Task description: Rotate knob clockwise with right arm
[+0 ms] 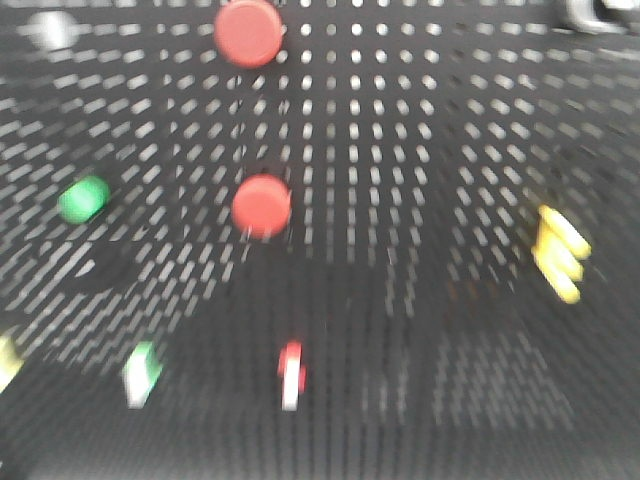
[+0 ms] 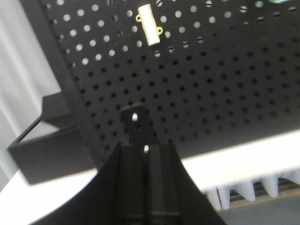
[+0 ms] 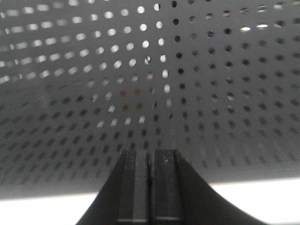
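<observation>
Front view is badly motion-blurred: black pegboard (image 1: pixel 420 150) fills the frame w/ two red round knobs, top knob (image 1: pixel 247 32) at upper centre & mid knob (image 1: pixel 261 205) below it near mid-frame. Can't tell which one is the task's. Grey knob (image 1: pixel 52 30) sits upper left, green button (image 1: pixel 83 198) at left, yellow clips (image 1: pixel 560 252) at right edge. In the bottom row are a green-white switch (image 1: pixel 142 373) & a red-white switch (image 1: pixel 291 375); detail is too smeared to read. No gripper shows in the front view. In the right wrist view the right gripper (image 3: pixel 150 157) is at bottom centre, its jaws pressed together w/ only a thin seam between them & nothing held. It points at a bare stretch of pegboard (image 3: pixel 211 117) & isn't touching it; no knob shows in this view. In the left wrist view the left gripper (image 2: pixel 140 140) is at bottom centre. Its jaws also look closed w/ no gap & are empty, facing the lower part of the pegboard (image 2: pixel 211 84). A yellow-white block (image 2: pixel 150 26) is mounted on the board at top centre, well apart from the fingers. A black box (image 2: pixel 51 145) sits at left beside the board's edge, w/ a white ledge (image 2: pixel 243 154) below the board at right.
</observation>
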Available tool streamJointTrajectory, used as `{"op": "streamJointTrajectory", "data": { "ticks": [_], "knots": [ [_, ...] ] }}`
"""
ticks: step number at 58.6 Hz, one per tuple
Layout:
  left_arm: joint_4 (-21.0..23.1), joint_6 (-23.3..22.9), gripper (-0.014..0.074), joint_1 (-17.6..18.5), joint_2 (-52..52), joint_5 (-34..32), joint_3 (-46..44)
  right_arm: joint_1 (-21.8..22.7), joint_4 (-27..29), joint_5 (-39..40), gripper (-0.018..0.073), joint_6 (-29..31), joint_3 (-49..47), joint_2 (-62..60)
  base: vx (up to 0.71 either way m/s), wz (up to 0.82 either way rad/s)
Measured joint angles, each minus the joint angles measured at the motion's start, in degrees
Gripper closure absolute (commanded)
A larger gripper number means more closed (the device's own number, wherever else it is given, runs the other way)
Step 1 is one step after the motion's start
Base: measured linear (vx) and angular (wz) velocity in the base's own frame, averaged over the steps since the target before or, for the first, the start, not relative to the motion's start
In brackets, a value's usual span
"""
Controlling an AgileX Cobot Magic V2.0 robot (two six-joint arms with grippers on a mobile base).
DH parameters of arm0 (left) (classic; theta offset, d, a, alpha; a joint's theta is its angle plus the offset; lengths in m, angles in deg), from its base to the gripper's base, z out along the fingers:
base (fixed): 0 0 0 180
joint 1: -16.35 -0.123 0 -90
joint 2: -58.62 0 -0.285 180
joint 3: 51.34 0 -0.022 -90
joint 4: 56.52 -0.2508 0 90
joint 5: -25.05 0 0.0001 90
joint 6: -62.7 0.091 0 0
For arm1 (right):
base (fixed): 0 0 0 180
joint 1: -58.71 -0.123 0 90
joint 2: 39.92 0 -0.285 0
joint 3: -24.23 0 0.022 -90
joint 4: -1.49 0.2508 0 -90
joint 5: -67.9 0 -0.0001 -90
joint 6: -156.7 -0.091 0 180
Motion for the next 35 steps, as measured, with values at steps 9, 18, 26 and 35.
{"op": "streamJointTrajectory", "data": {
  "ticks": [9, 18, 26, 35],
  "knots": [
    [0.00, 0.00, 0.0603, 0.00, 0.00, 0.00, 0.00, 0.00, 0.00, -0.05, 0.0567, 0.00, 0.00, 0.00, 0.25, -0.04],
    [0.00, 0.00, 0.0603, 0.00, 0.00, 0.00, 0.00, 0.00, 0.00, 0.00, 0.0567, 0.00, 0.00, 0.00, 0.11, -0.02],
    [0.00, 0.00, 0.0603, 0.00, 0.00, 0.00, 0.00, 0.00, 0.00, 0.00, 0.0567, 0.00, 0.00, 0.00, 0.03, -0.01],
    [0.00, 0.00, 0.0603, 0.00, 0.00, 0.00, 0.00, 0.00, 0.00, 0.00, 0.0567, 0.00, 0.00, 0.00, 0.00, 0.00]
  ]
}}
